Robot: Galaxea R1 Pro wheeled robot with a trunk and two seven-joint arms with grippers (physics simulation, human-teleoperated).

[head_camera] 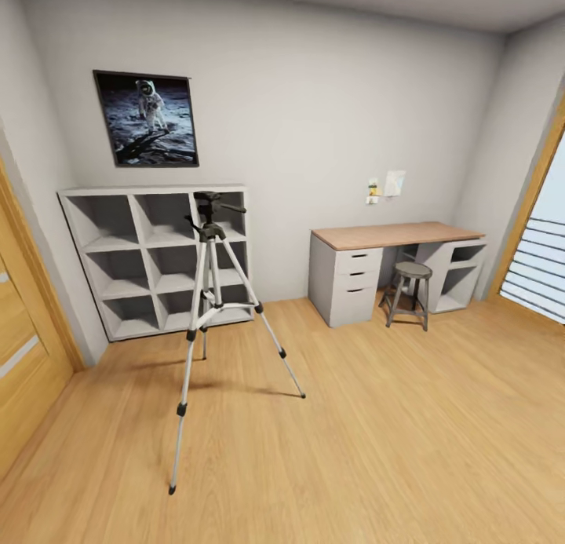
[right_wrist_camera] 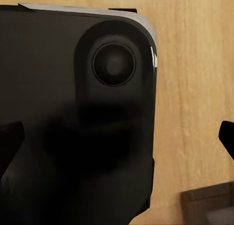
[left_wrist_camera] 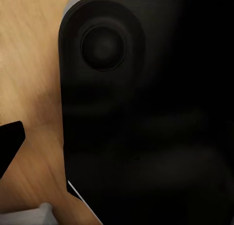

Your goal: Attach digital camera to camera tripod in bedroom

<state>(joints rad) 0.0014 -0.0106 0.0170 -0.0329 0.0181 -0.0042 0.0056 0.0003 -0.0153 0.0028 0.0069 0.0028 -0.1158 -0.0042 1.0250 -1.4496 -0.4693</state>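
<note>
Head view: the silver-legged camera tripod (head_camera: 210,293) stands before the white cube shelves (head_camera: 157,257), head bare. No camera mounted yet; finger state cannot be told.

The camera tripod (head_camera: 210,293) stands upright on the bedroom's light wood plank floor (head_camera: 377,434), its three silver legs spread, black joints and feet, dark head with pan handle on top. It stands far ahead of either end effector, just before the white cube shelves (head_camera: 149,257).
</note>
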